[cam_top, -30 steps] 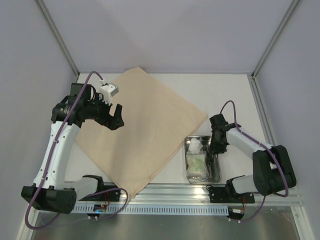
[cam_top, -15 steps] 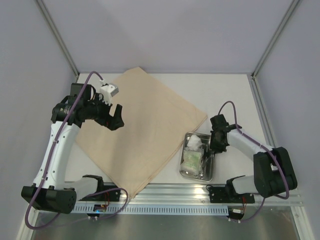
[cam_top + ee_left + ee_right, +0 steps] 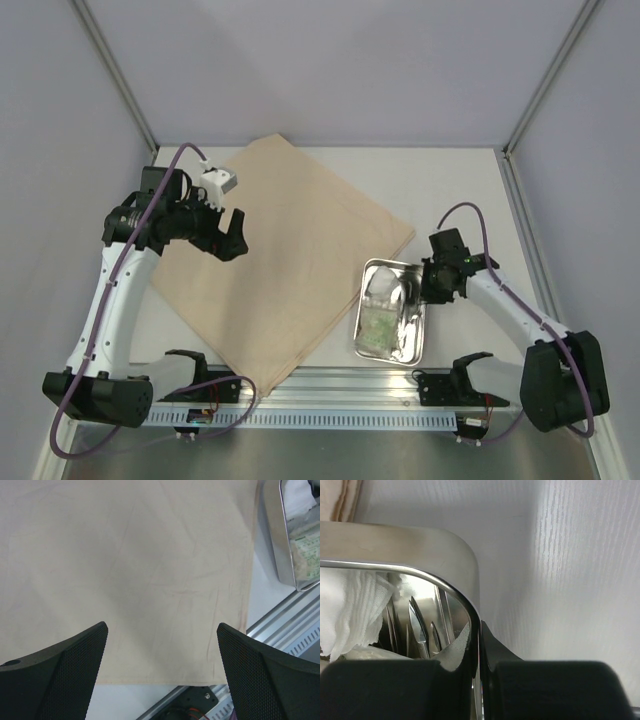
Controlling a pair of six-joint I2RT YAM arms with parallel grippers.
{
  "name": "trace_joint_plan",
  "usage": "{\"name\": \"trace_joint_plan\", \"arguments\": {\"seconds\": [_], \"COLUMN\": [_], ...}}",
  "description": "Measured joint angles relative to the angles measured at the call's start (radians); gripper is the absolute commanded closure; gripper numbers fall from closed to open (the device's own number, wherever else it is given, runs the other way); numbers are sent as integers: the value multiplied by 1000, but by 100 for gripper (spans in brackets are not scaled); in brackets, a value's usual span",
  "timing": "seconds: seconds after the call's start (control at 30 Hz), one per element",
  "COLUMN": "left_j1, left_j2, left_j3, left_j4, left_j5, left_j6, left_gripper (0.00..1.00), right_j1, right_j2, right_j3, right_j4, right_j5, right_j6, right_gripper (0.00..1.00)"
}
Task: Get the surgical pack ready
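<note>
The tan cloth sheet (image 3: 290,260) lies spread flat and diagonal across the table, filling the left wrist view (image 3: 140,570). The shiny steel tray (image 3: 408,352) sits at the cloth's right corner. It holds a white pad (image 3: 381,288), a green packet (image 3: 375,330) and metal instruments (image 3: 417,625). My right gripper (image 3: 425,285) is shut on the tray's right rim (image 3: 420,545), one finger inside the wall and one outside (image 3: 479,635). Over the cloth's left part my left gripper (image 3: 228,235) hangs open and holds nothing (image 3: 162,670).
An aluminium rail (image 3: 400,385) runs along the near table edge, just beyond the cloth's near corner. Grey walls with metal posts (image 3: 120,85) enclose the back and sides. Bare white table (image 3: 470,200) lies behind and to the right of the tray.
My right gripper has closed on the tray's right rim. The tray has shifted left and away from the rail, toward the cloth's corner. The left arm has stayed put.
</note>
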Motion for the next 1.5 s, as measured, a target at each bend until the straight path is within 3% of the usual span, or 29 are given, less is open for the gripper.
{"name": "trace_joint_plan", "arguments": {"seconds": [0.2,0.5,1.0,1.17,1.3,1.4,1.43,1.5], "left_j1": [0,0,0,0,0,0,0,0], "left_j2": [0,36,155,202,222,262,281,332], "left_j3": [0,-50,-100,-128,-137,-132,-130,-117], "left_j4": [0,5,51,95,142,179,193,219], "left_j5": [5,-3,-75,-113,-144,-151,-156,-170], "left_j6": [6,23,42,42,41,39,39,32], "left_gripper": [0,0,2,8,14,21,28,33], "right_j1": [0,19,243,320,369,394,399,406], "right_j2": [66,336,924,1115,1204,1214,1214,1213], "right_j3": [81,320,1076,1318,1457,1485,1489,1494], "right_j4": [-57,-92,-325,-394,-409,-392,-386,-371], "right_j5": [-38,-74,-137,-145,-148,-177,-188,-203], "right_j6": [-9,-13,-45,-34,-33,-28,-27,-29], "right_gripper": [100,99,100,99,91,70,60,54]}}
